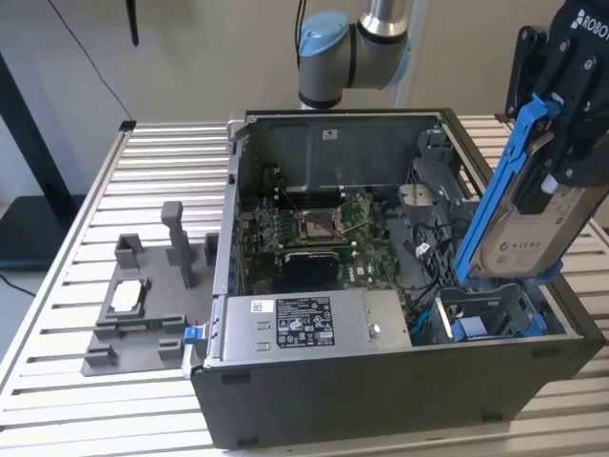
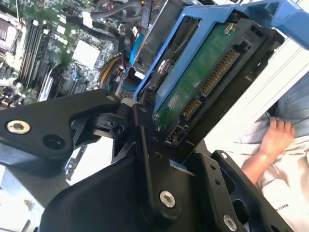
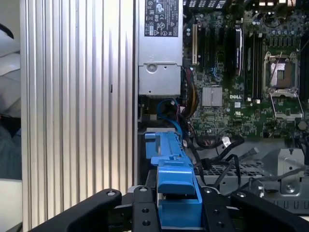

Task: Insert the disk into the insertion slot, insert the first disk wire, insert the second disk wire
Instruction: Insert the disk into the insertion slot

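My gripper (image 1: 563, 167) is shut on the disk (image 1: 525, 243), a silver hard drive with a white label in a bright blue carrier. I hold it steeply tilted, its lower end just above the insertion slot (image 1: 490, 314), a grey bay with blue tabs at the case's front corner on the exterior view's right. The disk is not inside the slot. In the second wrist view the disk's green circuit board (image 2: 203, 72) and its connectors face the camera between my black fingers (image 2: 145, 145). The first wrist view shows the blue carrier (image 3: 169, 164) edge-on. Blue and black cables (image 3: 171, 108) lie beside the bay.
The open computer case (image 1: 381, 400) sits on a slatted metal table (image 1: 152, 171). Inside are the motherboard (image 1: 314, 228) and a silver labelled power-supply box (image 1: 304, 319). A grey fixture (image 1: 143, 324) holding a small silver chip (image 1: 128, 297) lies at the exterior view's left. A person's hand (image 2: 277, 137) rests beyond the table.
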Tool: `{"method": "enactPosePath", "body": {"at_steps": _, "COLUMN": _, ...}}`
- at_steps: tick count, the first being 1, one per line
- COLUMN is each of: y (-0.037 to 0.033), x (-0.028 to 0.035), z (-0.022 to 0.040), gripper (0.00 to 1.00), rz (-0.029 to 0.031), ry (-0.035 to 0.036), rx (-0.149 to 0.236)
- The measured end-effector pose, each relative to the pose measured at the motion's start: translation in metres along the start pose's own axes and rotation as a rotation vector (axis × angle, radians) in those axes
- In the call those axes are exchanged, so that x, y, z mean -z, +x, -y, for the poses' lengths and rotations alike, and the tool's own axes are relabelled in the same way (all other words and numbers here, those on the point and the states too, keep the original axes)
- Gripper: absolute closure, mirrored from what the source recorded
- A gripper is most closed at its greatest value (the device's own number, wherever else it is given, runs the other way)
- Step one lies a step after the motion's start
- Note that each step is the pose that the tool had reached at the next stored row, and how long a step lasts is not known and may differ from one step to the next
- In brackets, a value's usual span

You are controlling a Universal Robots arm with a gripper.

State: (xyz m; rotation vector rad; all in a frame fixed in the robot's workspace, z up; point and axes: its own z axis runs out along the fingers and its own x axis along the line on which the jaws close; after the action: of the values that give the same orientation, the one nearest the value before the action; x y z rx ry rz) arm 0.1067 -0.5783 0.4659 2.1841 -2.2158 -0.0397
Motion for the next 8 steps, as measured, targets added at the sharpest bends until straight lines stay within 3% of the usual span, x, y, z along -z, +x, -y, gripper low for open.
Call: {"method": "enactPosePath", "body": {"at_steps": 8, "y": -0.0001, "x": -0.0105, "z": 0.0014, "gripper": 0.67, "rz": -0.0002, "ry": 0.0023, "rx": 0.007}}
